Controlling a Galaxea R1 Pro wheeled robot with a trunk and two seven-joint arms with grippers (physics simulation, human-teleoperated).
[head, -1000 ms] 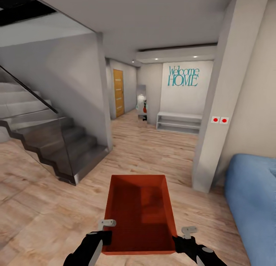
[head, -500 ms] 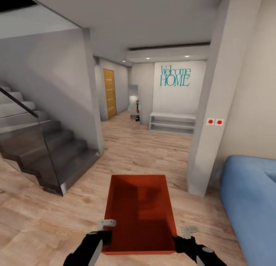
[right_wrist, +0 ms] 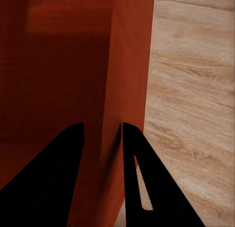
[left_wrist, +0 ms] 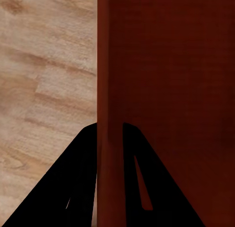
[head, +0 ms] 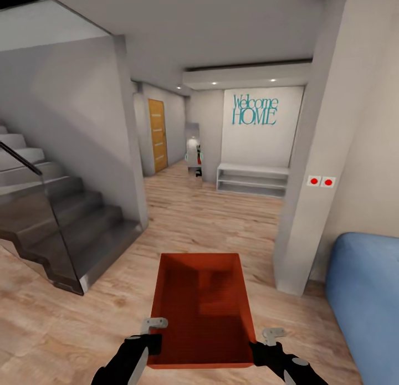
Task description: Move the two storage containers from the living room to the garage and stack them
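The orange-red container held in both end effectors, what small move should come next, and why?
Probably roll on ahead over the wood plank floor, grip unchanged. The storage container hangs level between the left end effector and right end effector, each clamped over a side wall, and the hallway ahead, between the staircase and the pillar, looks open.

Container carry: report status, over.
Left tool and right tool each pinch a side wall of the storage container. Container level, over wood floor. Pillar and blue sofa close on the right.
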